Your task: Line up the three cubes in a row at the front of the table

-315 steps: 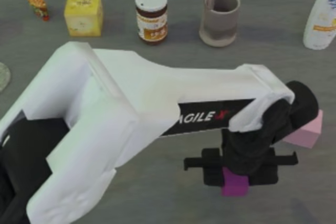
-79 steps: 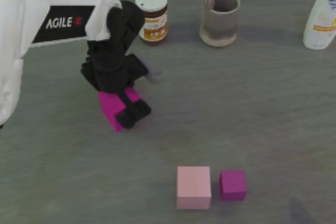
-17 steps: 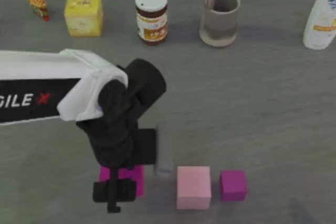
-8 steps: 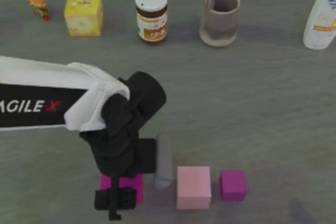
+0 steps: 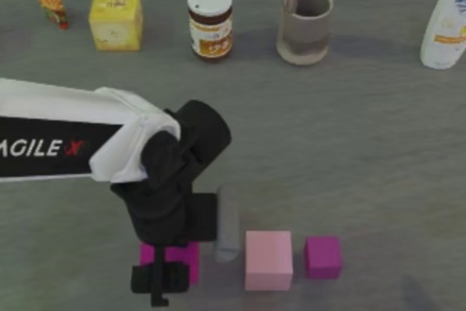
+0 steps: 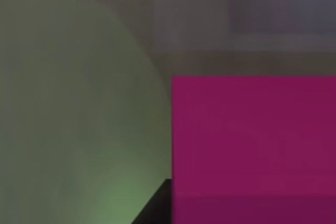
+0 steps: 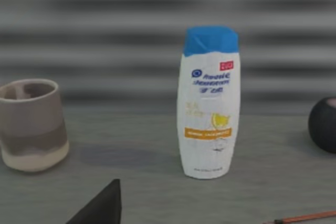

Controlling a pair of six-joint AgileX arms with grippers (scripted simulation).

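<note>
Magenta cube (image 5: 182, 258), bright, largest of three: at the table's (image 5: 378, 165) front edge, pinched in the left gripper (image 5: 162, 271), just beside the pale pink cube (image 5: 269, 260) with a gap between. Small purple cube (image 5: 322, 257): near the pink cube's other side. All three sit roughly in one row. Right arm: parked, out of the top view. Risk: if the fingers drag on release, the magenta cube may twist or nudge the pink one out of line.
</note>
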